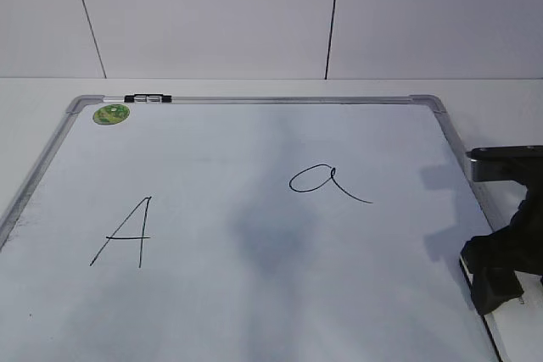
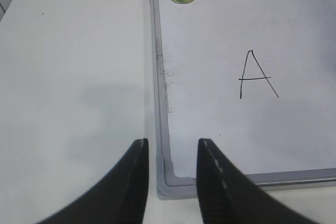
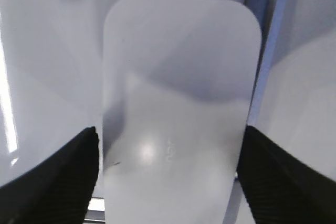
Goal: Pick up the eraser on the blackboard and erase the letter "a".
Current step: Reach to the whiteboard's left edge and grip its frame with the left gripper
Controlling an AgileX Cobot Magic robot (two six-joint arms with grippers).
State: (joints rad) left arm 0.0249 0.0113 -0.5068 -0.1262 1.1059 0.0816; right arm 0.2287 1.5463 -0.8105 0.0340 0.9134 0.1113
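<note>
Lying flat on white desk [image 2: 73,77]: large white dry-erase blackboard [image 1: 254,294] with silver aluminium frame.
Marks on board: thin black cursive letter "a" [image 1: 327,182] right of centre; angular capital "A" [image 1: 125,233] at left; small green round sticker [image 1: 111,114] in far left corner.
Right hand [image 3: 168,166]: black fingers at both long sides of flat white plastic eraser [image 3: 178,103], by board's right edge; contact unclear.
Left hand [image 2: 172,174]: narrowly parted, holding nothing, above board's near left corner.

The right gripper [image 3: 168,145] is down low at the right side, its dark fingers [image 3: 63,177] spread wide, one on each side. The left gripper [image 2: 172,174] hangs with its two black fingers [image 2: 134,177] parted, holding nothing.
</note>
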